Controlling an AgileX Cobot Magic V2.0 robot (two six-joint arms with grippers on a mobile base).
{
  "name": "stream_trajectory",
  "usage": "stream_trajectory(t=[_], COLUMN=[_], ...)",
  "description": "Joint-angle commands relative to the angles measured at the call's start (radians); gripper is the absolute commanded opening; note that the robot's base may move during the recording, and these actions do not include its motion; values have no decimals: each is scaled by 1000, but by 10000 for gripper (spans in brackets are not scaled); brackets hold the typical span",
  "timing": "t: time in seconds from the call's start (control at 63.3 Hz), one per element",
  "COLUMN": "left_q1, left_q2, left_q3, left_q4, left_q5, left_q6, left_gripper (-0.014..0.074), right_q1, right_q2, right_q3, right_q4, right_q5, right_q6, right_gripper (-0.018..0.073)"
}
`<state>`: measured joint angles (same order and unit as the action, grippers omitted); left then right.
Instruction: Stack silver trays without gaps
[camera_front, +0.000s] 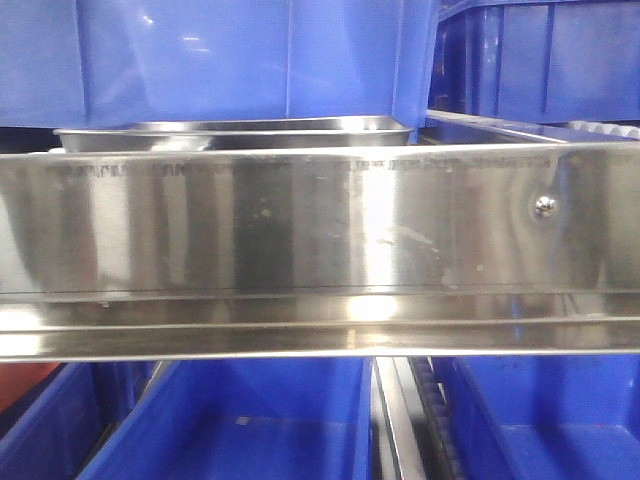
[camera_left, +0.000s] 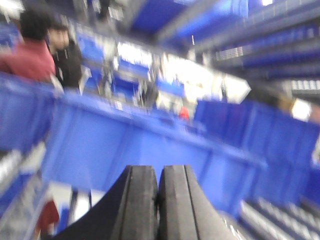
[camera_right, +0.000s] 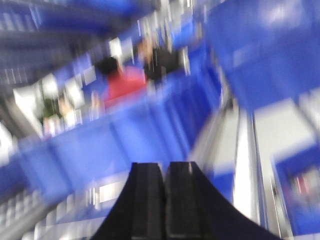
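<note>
One silver tray (camera_front: 235, 130) shows only as a polished rolled rim just above the long steel rail in the front view. The rim of another silver tray (camera_front: 500, 128) peeks out to its left. Neither arm appears in that view. My left gripper (camera_left: 159, 172) is shut with its black pads pressed together and nothing between them, pointing at blurred blue bins. My right gripper (camera_right: 165, 170) is likewise shut and empty, aimed at a blurred row of blue bins. No tray shows in either wrist view.
A long flat steel rail (camera_front: 300, 250) with a screw (camera_front: 545, 206) crosses the front view. Blue plastic bins (camera_front: 230, 55) stand behind and below (camera_front: 250, 430) it. Two people (camera_left: 47, 52) stand beyond the bins, also blurred in the right wrist view (camera_right: 127, 80).
</note>
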<state>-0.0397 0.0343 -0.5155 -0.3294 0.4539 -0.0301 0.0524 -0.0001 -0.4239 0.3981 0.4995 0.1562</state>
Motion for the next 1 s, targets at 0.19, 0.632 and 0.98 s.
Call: stream_trajectory(t=[0.19,0.632,0.98], left_q1=[-5,-101,-108], left_q2=[238,452,603], left_q3=[-164,-342,-369], left_q4=[34,53,-9], left_q5=[232,265,187], left_q6=[5,111,109], left_gripper=[4,-10,-10], right_q1=[1,6,7], right_q2=[154,473,719], right_q3=[-161,-503,-580], right_q4=[-31,-46,-45], right_q5=[266,412,397], right_q6=[-156,-306,-306], right_gripper=[-78,-67,-67])
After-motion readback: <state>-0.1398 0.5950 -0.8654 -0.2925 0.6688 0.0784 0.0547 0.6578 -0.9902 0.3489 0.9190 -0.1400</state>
